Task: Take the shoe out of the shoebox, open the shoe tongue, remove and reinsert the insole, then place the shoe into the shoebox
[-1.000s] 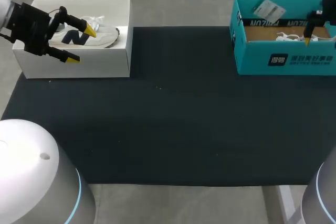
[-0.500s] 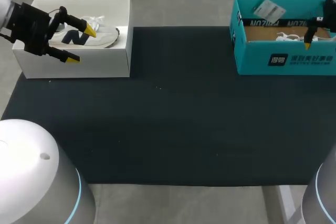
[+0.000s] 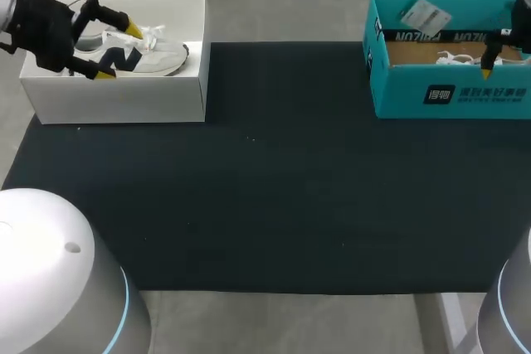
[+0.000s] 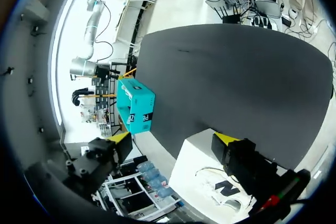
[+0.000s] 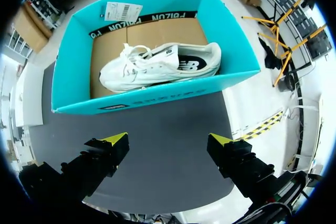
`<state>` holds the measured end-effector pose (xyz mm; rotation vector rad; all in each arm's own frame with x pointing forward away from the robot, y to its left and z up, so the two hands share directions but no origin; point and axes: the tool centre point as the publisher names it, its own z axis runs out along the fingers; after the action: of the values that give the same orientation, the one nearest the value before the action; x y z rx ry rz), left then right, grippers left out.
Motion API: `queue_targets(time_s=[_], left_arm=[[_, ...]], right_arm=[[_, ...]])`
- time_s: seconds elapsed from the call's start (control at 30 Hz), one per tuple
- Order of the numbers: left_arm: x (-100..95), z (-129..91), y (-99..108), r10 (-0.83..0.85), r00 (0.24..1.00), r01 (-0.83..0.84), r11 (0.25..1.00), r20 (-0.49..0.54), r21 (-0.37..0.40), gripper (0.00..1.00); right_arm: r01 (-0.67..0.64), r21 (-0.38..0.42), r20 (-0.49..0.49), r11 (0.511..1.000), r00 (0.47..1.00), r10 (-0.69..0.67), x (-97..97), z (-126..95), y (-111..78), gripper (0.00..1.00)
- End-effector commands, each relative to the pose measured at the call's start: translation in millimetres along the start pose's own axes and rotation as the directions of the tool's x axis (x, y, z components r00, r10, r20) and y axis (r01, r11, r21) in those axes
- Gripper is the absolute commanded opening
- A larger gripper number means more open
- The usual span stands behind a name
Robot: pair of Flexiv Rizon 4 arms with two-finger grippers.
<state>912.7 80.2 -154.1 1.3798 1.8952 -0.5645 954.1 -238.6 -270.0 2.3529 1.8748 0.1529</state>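
Black mat [image 3: 265,172] covers most of the grey worktop [image 3: 274,321]; both shoeboxes are placed on the mat.

White shoebox [image 3: 116,93] sits at the mat's far-left corner, its left end hanging off the mat edge, no lid. A white shoe [image 3: 153,55] with a dark side logo lies inside on its sole, toe pointing toward the mat's middle, white laces bunched on top.

Teal shoebox [image 3: 448,89] sits at the mat's far-right corner, also open-topped. A second white shoe [image 5: 157,64] lies on its brown cardboard floor, lengthwise along the mat's far edge. A white paper tag [image 5: 123,10] hangs on the box's wall farthest from the mat.

Left fingers [image 3: 118,51] are over the mat's far-left corner, above the white shoebox. They are spread wide with nothing in them; one yellow tip is over the laces, the other over the near side of the shoe. I can't tell whether either tip touches it. In the left wrist view the shoe shows under one finger and the teal shoebox is across the mat.

Right fingers [image 5: 168,140] are above the mat's far-right part, just short of the teal shoebox's near wall. They are wide apart and hold nothing, with only bare mat between the tips.
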Motion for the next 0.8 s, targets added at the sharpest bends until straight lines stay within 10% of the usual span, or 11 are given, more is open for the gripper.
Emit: queue_targets(time_s=[0.03,0.8], left_arm=[[8.5,1,34,0.103,0.985,-0.113,0.992,-0.14,-0.059,1.0],[47.5,-21,179,0.263,0.838,-0.233,0.965,-0.479,0.122,1.0]], right_arm=[[-0.001,-0.003,-0.002,1.0,1.0,0.001,-0.1,0,-1.4,1.0],[-0.001,-0.003,-0.002,1.0,1.0,0.001,-0.1,0,-1.4,1.0]])
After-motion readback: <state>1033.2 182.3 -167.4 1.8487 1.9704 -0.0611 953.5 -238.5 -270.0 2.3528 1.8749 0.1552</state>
